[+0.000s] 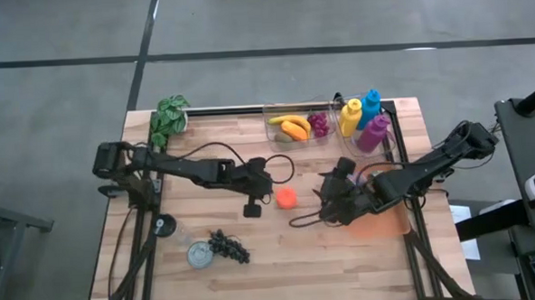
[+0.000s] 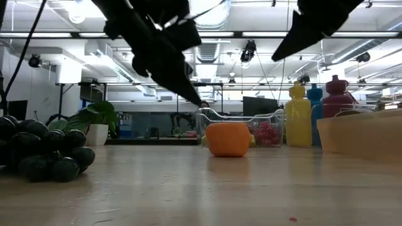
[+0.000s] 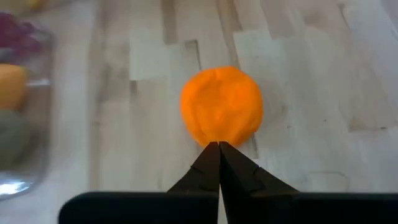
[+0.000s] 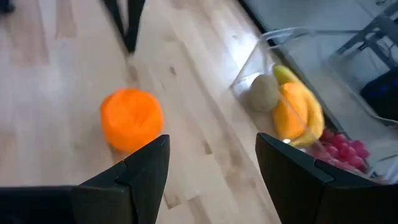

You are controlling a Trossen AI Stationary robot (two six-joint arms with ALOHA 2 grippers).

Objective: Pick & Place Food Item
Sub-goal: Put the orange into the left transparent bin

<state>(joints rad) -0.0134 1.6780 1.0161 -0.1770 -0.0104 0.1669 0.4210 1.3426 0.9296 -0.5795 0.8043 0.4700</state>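
The orange round food item [image 1: 287,197] sits on the wooden table near its middle; it also shows in the low view [image 2: 227,139] and both wrist views [image 3: 221,107] [image 4: 131,118]. My left gripper [image 1: 271,184] is shut and hangs just left of the orange, with its tips [image 3: 219,145] pointing at it. In the low view its tip [image 2: 201,103] stands above the orange and clear of it. My right gripper [image 1: 327,202] is open, to the right of the orange. Its two fingers [image 4: 211,155] are partly spread and hold nothing.
A clear bin [image 1: 298,124] with a banana, purple grapes and other fruit stands at the far edge, with yellow, blue and purple bottles [image 1: 361,119] beside it. A peach-coloured container [image 1: 384,223] lies under the right arm. Dark grapes [image 1: 228,247], a round lid [image 1: 200,254] and a plant [image 1: 169,118] are on the left.
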